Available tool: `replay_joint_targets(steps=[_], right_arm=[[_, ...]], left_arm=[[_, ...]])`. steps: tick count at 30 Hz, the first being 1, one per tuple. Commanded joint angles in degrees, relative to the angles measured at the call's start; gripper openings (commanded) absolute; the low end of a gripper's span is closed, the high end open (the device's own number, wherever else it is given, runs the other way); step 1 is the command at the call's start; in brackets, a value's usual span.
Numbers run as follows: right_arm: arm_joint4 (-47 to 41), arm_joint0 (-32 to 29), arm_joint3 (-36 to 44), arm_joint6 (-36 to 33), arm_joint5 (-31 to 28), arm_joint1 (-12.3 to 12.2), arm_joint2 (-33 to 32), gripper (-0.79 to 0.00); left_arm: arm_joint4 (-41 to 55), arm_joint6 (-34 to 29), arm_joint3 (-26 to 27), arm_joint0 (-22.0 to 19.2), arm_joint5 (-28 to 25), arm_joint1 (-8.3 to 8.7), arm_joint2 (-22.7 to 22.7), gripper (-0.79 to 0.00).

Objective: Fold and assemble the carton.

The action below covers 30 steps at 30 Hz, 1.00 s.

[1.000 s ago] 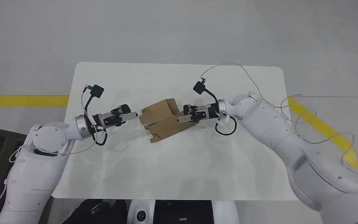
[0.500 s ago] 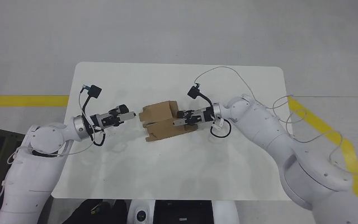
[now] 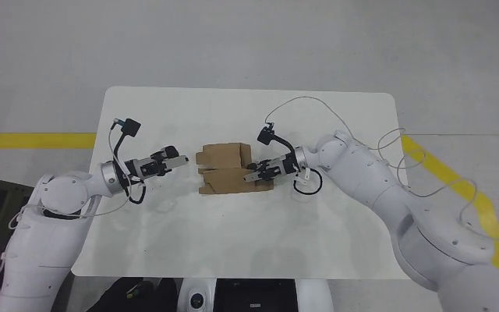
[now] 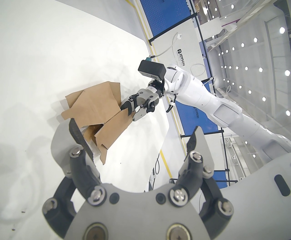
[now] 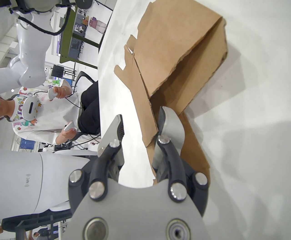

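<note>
Top view sets the brown carton (image 3: 224, 166) near the middle of the white counter (image 3: 327, 234), half folded and lying square to the counter's edges. The left gripper (image 3: 182, 160) sits just left of it, not touching, and the right gripper (image 3: 248, 173) is at its right, near corner.

Left wrist view adds that the left gripper (image 4: 135, 127) has its fingers spread wide with nothing between them. It also shows the carton (image 4: 95, 106) with loose panels hanging toward the counter, and the right gripper (image 4: 130, 109) at the edge of one panel.

Right wrist view gives the grasp up close. The right gripper (image 5: 141, 118) is partly apart around a flap (image 5: 142, 100). One finger (image 5: 169, 122) lies against the cardboard, while a strip of bare counter shows between the other finger (image 5: 116, 131) and the flap, so it is not clamped.

Dark specks (image 4: 22, 211) dot the counter close to the left gripper. Around the counter lies grey floor (image 3: 234, 47) with a yellow stripe (image 3: 47, 140), and blue panels (image 4: 168, 13) stand at the far side of the room.

Compared with a second ago, the carton has turned from a slant to square and slid a little left. The right gripper has come left and nearer with it, while the left gripper is almost where it was.
</note>
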<state>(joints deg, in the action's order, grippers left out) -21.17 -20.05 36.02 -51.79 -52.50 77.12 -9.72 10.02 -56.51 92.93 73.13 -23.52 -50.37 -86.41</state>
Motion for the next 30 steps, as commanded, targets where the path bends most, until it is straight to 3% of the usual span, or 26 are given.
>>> replay_joint_targets(steps=[1,4,15,30], right_arm=[[0.11,-0.10,0.00,-0.28,0.28,-0.04,-0.02,-0.668],[0.02,-0.21,0.08,-0.37,0.37,-0.03,-0.02,-0.785],[-1.83,0.89,1.96,0.78,-0.78,-1.20,-0.02,-0.785],[-0.35,2.41,16.86,5.13,-5.14,-9.60,-0.02,-0.785]], left_arm=[[0.04,0.10,0.05,0.00,-0.05,0.02,-0.02,0.000],[0.17,0.19,0.04,0.00,-0.09,0.03,0.02,0.000],[3.77,-2.78,-1.79,-0.42,0.87,0.04,1.13,0.000],[6.68,-4.98,-5.74,-1.04,1.57,0.00,2.57,0.000]])
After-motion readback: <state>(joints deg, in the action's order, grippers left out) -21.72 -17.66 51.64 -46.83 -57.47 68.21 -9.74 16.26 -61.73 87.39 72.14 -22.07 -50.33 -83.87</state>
